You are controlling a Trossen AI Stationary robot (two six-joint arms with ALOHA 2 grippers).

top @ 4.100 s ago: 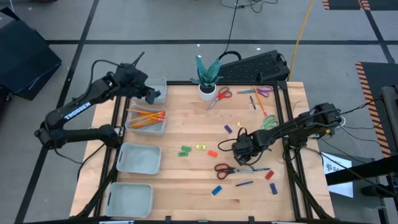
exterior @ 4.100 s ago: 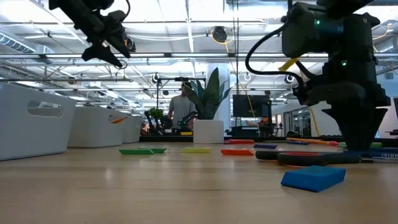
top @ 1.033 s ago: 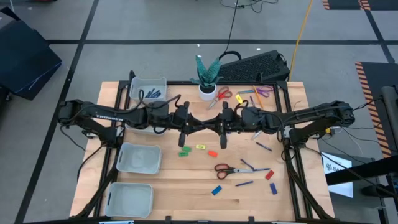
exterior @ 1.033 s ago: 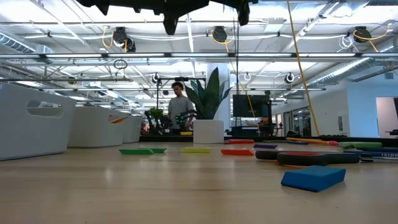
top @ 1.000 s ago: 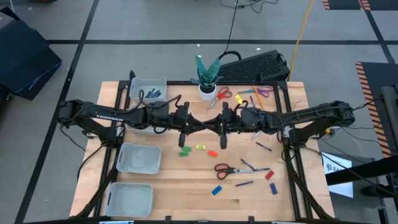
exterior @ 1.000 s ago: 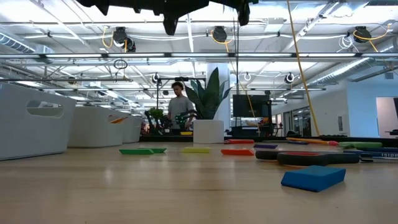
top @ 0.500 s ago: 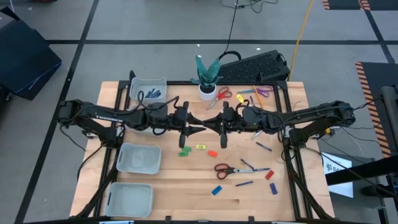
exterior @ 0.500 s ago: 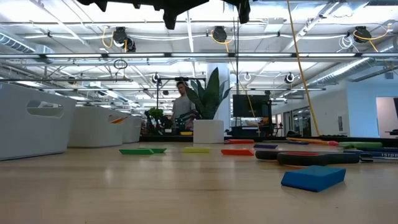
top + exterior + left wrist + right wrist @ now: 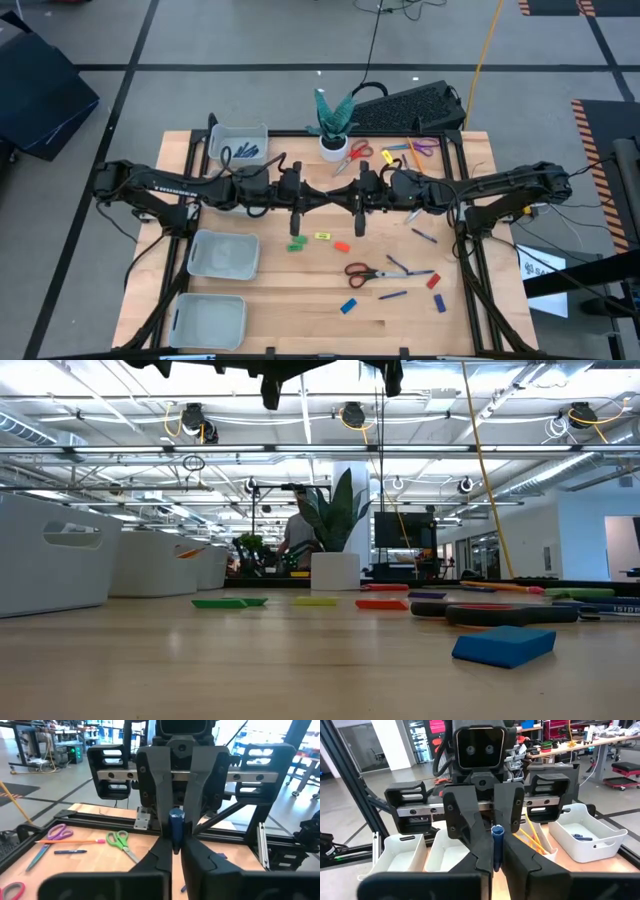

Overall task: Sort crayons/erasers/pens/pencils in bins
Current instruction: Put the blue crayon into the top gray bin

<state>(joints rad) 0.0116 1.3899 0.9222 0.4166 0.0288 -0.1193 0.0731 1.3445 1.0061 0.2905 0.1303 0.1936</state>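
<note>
Above the wooden table (image 9: 300, 300), well away from the far-left bin (image 9: 215, 135) that holds pens, our arms have swung in from opposite sides. The left gripper (image 9: 316, 198) and right gripper (image 9: 344, 198) now both pinch one blue pen (image 9: 176, 827) in mid-air, apparently a handover.

The slim plastic pen (image 9: 175, 822) is dark blue, clamped between the matt black left gripper (image 9: 175, 856) and the matt black right gripper (image 9: 496, 859). The wooden table (image 9: 300, 320) is pale tan with plank lines. The shallow plastic bins (image 9: 224, 255) along its left edge are pale grey-blue. The long thin pencils (image 9: 532, 832) are orange. Near the table's middle lie flat erasers, green (image 9: 296, 241), yellow (image 9: 323, 236) and red (image 9: 342, 246); toward the near edge lies a blue one (image 9: 348, 306). At the far edge a white pot (image 9: 333, 150) holds green leaves, beside red-handled scissors (image 9: 358, 152).
</note>
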